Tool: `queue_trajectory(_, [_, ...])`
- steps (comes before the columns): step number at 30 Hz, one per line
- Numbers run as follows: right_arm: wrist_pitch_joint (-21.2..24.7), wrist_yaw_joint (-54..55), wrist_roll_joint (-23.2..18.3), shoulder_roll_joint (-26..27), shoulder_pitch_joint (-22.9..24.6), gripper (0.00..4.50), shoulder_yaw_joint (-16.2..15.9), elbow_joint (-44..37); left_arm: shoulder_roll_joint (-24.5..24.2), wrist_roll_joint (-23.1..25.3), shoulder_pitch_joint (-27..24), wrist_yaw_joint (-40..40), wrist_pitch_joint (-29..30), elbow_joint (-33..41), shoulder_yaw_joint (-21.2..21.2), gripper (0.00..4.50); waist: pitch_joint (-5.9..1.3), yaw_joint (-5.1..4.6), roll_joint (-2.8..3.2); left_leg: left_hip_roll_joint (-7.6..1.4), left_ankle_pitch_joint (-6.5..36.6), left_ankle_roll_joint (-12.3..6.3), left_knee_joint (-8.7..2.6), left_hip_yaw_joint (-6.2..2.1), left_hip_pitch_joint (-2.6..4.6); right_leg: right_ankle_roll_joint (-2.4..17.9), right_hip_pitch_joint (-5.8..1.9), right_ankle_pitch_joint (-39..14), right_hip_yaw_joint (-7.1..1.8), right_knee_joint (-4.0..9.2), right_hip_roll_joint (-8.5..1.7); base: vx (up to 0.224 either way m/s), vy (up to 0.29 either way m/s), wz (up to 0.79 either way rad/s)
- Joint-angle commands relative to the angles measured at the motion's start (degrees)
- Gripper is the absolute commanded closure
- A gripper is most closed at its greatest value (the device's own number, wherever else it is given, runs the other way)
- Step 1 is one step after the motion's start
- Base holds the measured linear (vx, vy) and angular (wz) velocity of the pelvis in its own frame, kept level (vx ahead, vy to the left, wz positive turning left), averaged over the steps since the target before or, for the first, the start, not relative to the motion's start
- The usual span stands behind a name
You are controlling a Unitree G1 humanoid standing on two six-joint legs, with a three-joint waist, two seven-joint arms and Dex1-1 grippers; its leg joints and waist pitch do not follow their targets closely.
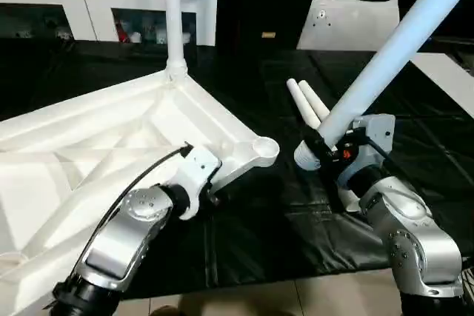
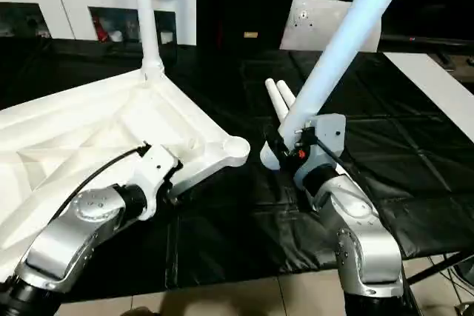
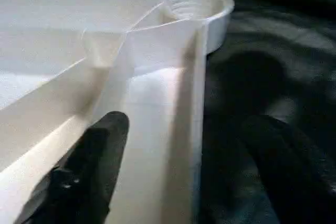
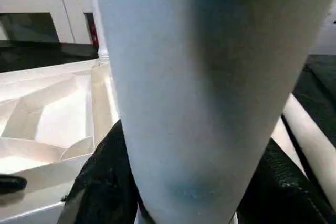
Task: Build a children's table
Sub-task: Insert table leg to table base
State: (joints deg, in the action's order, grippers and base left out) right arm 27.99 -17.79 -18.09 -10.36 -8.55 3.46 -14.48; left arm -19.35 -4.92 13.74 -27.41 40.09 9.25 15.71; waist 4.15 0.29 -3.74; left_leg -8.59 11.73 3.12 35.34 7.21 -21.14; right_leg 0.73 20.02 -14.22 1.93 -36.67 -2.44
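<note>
Right gripper [image 1: 324,147] clamps leg [image 1: 385,61]; left gripper [image 3: 184,177] spread, straddling tabletop [image 1: 96,138] rim; frame-center socket [image 1: 264,147] misalignment could cross-thread.

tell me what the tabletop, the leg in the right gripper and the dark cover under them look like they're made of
Tabletop: seemingly moulded white plastic, smooth with a slight sheen, given its thin ribs and the round corner socket formed in one piece.
Leg, held in the right gripper: the same smooth white, likely plastic; hollow or solid cannot be told.
Dark cover: a soft black sheet, creased and faintly glossy, perhaps coated fabric or plastic film.
</note>
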Motion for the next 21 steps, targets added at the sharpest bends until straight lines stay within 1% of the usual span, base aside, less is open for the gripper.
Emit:
queue_trajectory(1, [-0.5,-0.1,0.1,-0.6,0.3,2.57,0.0,-0.2,-0.2,-0.2,0.3,0.2,1.8,-1.0,-0.5,0.94,-2.64,0.13,0.58,-4.05,7.1,-0.78,-5.18,-0.86,0.41,10.4,-1.24,-4.4,-3.0,4.82,-5.5,0.0,0.0,0.0])
queue_trajectory(2, [-0.6,-0.1,0.2,-0.6,0.4,2.57,-0.1,-0.1,-0.1,-0.5,0.3,0.1,2.2,-0.8,-0.7,1.06,-2.68,0.13,0.62,-4.07,6.7,-0.94,-5.16,-0.83,0.37,10.7,-1.34,-3.5,-3.0,4.74,-5.51,0.0,0.0,0.0])
queue_trajectory(3, [-0.8,0.0,0.3,-0.6,0.5,2.57,-0.1,0.0,0.4,-1.3,0.4,-0.4,3.0,-0.6,-1.1,1.15,-2.63,0.11,0.6,-4.06,6.8,-1.0,-5.2,-0.78,0.4,10.8,-1.27,-3.5,-2.98,4.77,-5.46,0.0,0.0,0.0])
queue_trajectory(4, [-0.9,0.0,0.4,-0.6,0.5,2.57,-0.1,0.0,0.8,-2.0,0.5,-0.7,3.8,-0.2,-1.4,1.26,-2.67,0.14,0.65,-4.1,7.3,-0.99,-5.17,-0.75,0.48,11.0,-1.29,-3.9,-2.99,4.87,-5.54,0.0,0.0,0.0])
queue_trajectory(5, [-1.0,0.0,0.5,-0.5,0.6,2.57,-0.2,0.0,1.1,-2.3,0.5,-0.9,4.3,0.1,-1.7,1.26,-2.59,0.1,0.67,-4.12,7.8,-0.8,-5.23,-0.71,0.47,11.2,-1.28,-4.6,-3.01,4.89,-5.57,0.0,0.0,0.0])
queue_trajectory(6, [-1.0,-0.1,0.5,-0.5,0.6,2.57,-0.2,-0.1,1.2,-2.5,0.6,-1.1,4.8,0.4,-1.7,1.45,-2.58,0.12,0.68,-4.15,8.6,-0.63,-5.28,-0.74,0.5,11.1,-1.27,-5.7,-3.02,4.97,-5.56,0.0,0.0,0.0])
queue_trajectory(7, [-1.1,-0.1,0.6,-0.5,0.8,2.57,-0.2,-0.2,1.0,-2.6,0.8,-1.5,5.8,0.9,-1.4,1.45,-2.68,0.1,0.63,-4.18,8.8,-0.63,-5.31,-0.74,0.52,11.0,-1.3,-6.0,-3.03,5.02,-5.58,0.0,0.0,0.0])
queue_trajectory(8, [-1.1,-0.1,0.6,-0.5,0.8,2.57,-0.2,-0.2,1.0,-2.6,0.8,-1.5,5.8,0.9,-1.4,1.56,-2.7,0.14,0.64,-4.22,8.7,-0.6,-5.3,-0.74,0.53,11.0,-1.29,-5.9,-3.05,5.0,-5.63,0.0,0.0,0.0])
queue_trajectory(9, [-1.2,0.0,0.8,-0.6,1.1,2.57,-0.4,-0.4,0.4,-2.6,1.8,-1.6,8.3,2.0,-0.5,1.71,-2.76,0.16,0.69,-4.21,8.2,-0.63,-5.28,-0.7,0.54,10.9,-1.29,-5.1,-3.06,4.93,-5.57,0.0,0.0,0.0])
queue_trajectory(12, [-1.4,0.1,1.0,-0.6,1.2,2.57,-0.7,-0.4,-0.3,-2.3,3.6,-1.5,11.6,2.8,0.7,1.92,-2.88,0.26,0.79,-4.15,6.9,-0.75,-5.27,-0.73,0.47,11.0,-1.42,-3.6,-3.01,4.82,-5.54,0.0,0.0,0.0])
queue_trajectory(15, [-1.6,0.1,1.2,-0.6,1.3,2.57,-0.8,-0.3,-0.2,-2.1,4.5,-1.5,12.5,2.7,1.2,2.15,-3.0,0.26,0.8,-4.17,6.2,-0.88,-5.22,-0.67,0.51,11.2,-1.51,-2.5,-3.01,4.81,-5.56,0.0,0.0,0.0])
queue_trajectory(16, [-1.7,0.0,1.3,-0.7,1.3,2.57,-0.9,-0.3,0.0,-1.8,5.2,-1.4,13.1,2.6,1.6,2.27,-3.16,0.29,0.77,-4.14,5.5,-0.96,-5.14,-0.61,0.48,11.4,-1.64,-1.4,-3.01,4.71,-5.54,0.0,0.0,0.0])
queue_trajectory(17, [-1.7,0.0,1.4,-0.7,1.3,2.57,-0.9,-0.2,0.1,-1.7,5.6,-1.5,13.5,2.6,1.9,2.27,-3.18,0.34,0.76,-4.15,4.7,-1.17,-5.13,-0.62,0.45,11.6,-1.7,-0.2,-2.99,4.64,-5.55,0.0,0.0,0.0])
queue_trajectory(18, [-1.8,0.0,1.5,-0.7,1.4,2.57,-1.0,-0.2,0.2,-1.6,5.9,-1.5,13.8,2.6,2.3,2.37,-3.33,0.41,0.88,-4.16,3.9,-1.36,-5.05,-0.61,0.5,11.8,-1.81,1.0,-2.95,4.53,-5.59,0.0,0.0,0.0])
queue_trajectory(19, [-1.8,0.0,1.5,-0.7,1.4,2.57,-1.0,-0.2,0.2,-1.5,5.9,-1.5,13.9,2.6,2.4,2.59,-3.35,0.43,0.81,-4.16,3.5,-1.48,-5.03,-0.59,0.45,11.9,-1.87,1.6,-2.96,4.54,-5.63,0.0,0.0,0.0])
queue_trajectory(20, [-2.0,0.0,1.6,-0.7,1.5,2.57,-1.1,-0.2,0.1,-1.5,6.3,-1.6,14.3,2.6,3.1,2.59,-3.56,0.45,0.9,-4.13,2.7,-1.7,-4.94,-0.59,0.41,12.1,-2.05,3.0,-2.95,4.37,-5.58,0.0,0.0,0.0])
queue_trajectory(21, [-2.1,0.1,1.7,-0.6,1.5,2.57,-1.2,-0.2,0.0,-1.4,6.5,-1.6,14.5,2.5,3.5,2.68,-3.57,0.49,0.89,-4.17,2.4,-1.8,-4.93,-0.57,0.49,12.1,-1.99,3.5,-2.93,4.34,-5.57,0.0,0.0,0.0])
